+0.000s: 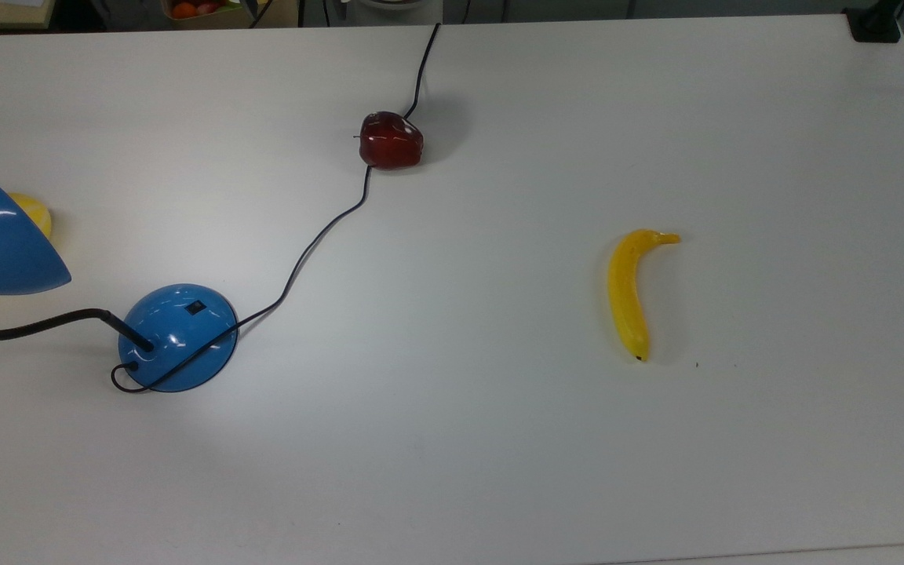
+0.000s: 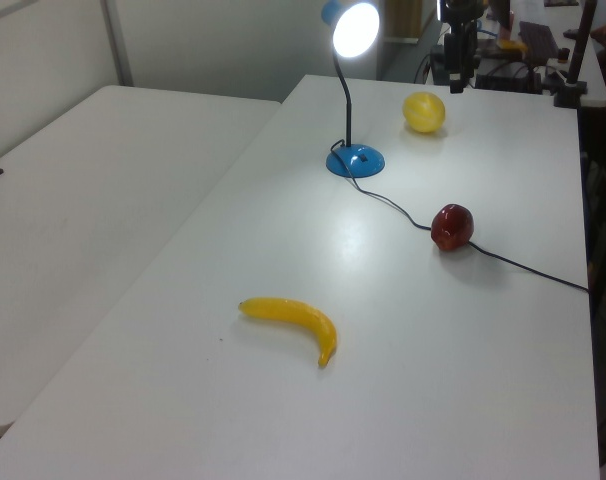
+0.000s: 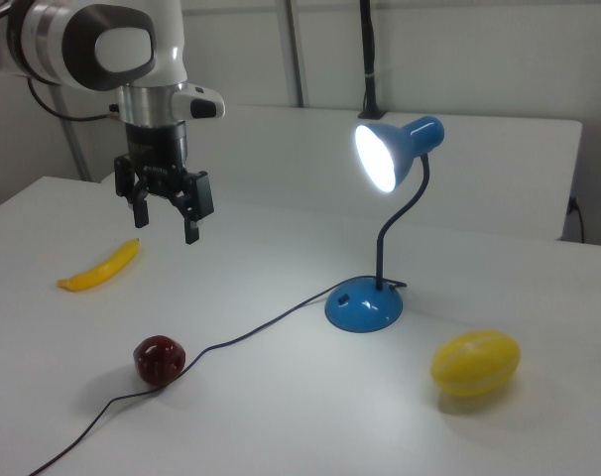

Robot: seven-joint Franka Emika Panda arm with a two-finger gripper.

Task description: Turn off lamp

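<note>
Top view: I log the lamp (image 1: 177, 337) at the top view's left edge of the white bench (image 1: 499, 439), its switch (image 1: 195, 308) a small black square on the domed base, its cord (image 1: 318, 235) trailing up past a dark red apple (image 1: 391, 140); a banana (image 1: 629, 292) lies well apart toward the top view's right, and a yellow round fruit (image 1: 34, 212) peeks from behind the shade. Left view: the lamp (image 2: 353, 100) is lit, bulb face glaring, with the yellow fruit (image 2: 423, 112) near it, the apple (image 2: 452, 226) touching the cord, the banana (image 2: 293, 322) nearest the camera. Right view: the end effector (image 3: 164, 215) hangs above the bench with its fingers spread and nothing between them, well apart from the lamp (image 3: 365, 297). Risks as I judge them: the switch is small on a glossy dome, so a fingertip could slide off; an off-centre press may shove the light base; a low approach could snag the cord and drag the apple.
</note>
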